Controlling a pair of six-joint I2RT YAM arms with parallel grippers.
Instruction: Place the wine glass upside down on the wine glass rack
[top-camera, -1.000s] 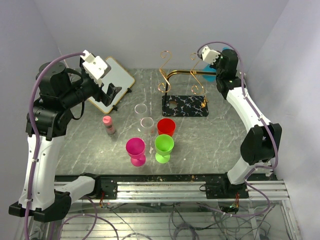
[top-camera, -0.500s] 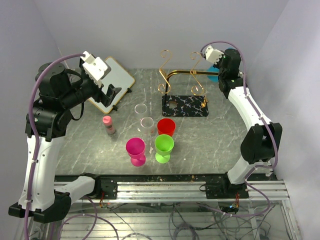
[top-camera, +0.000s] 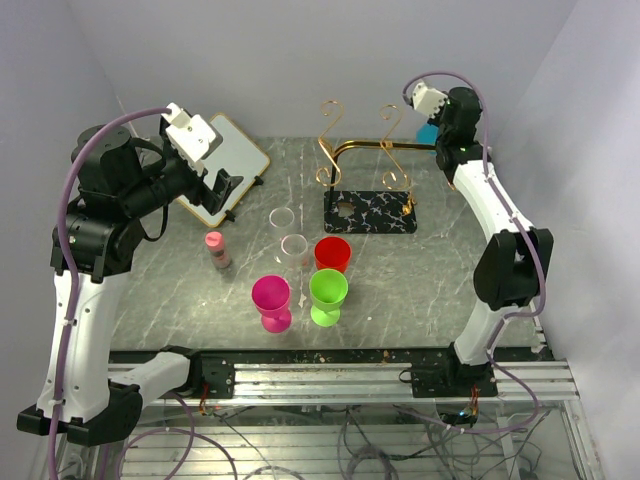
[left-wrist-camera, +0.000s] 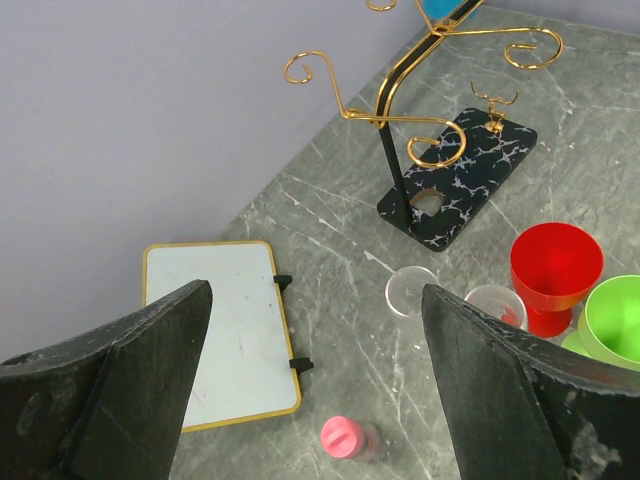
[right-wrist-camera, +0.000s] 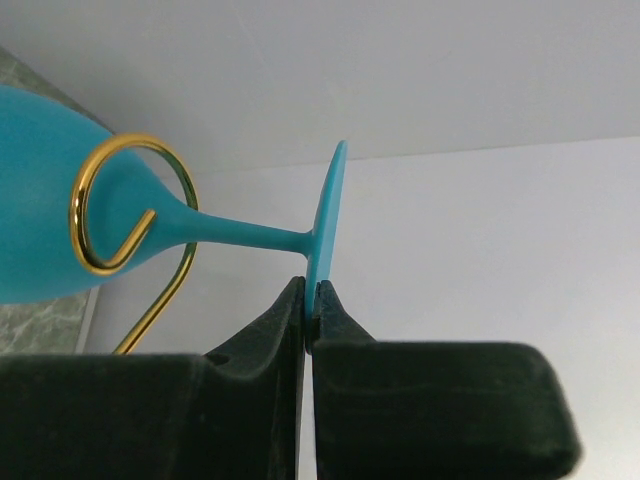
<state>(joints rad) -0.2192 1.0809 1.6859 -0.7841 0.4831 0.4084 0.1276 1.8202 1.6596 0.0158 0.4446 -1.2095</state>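
Right gripper (right-wrist-camera: 308, 300) pinches wine glass (right-wrist-camera: 40, 170) by foot rim; stem runs toward 9 o'clock, wine glass rack (right-wrist-camera: 76, 205) scroll crossing it.

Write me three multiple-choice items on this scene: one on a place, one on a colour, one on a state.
1. In the top view, where does the white gold-edged board lie relative to the wine glass rack?
A. On its base. B. To its right. C. To its left.

2. What colour is the wine glass in the right end effector?
A. Red. B. Teal. C. Green.

3. How does the left end effector stand?
A. Open, holding nothing. B. Shut on a pink glass. C. Shut on the board.

Answers:
1 C: the board stands tilted on the table, left of the rack's base.
2 B: the right wrist view shows a teal bowl, stem and foot, with the foot pinched in the shut end effector.
3 A: its fingers stand wide apart with nothing gripped between them.
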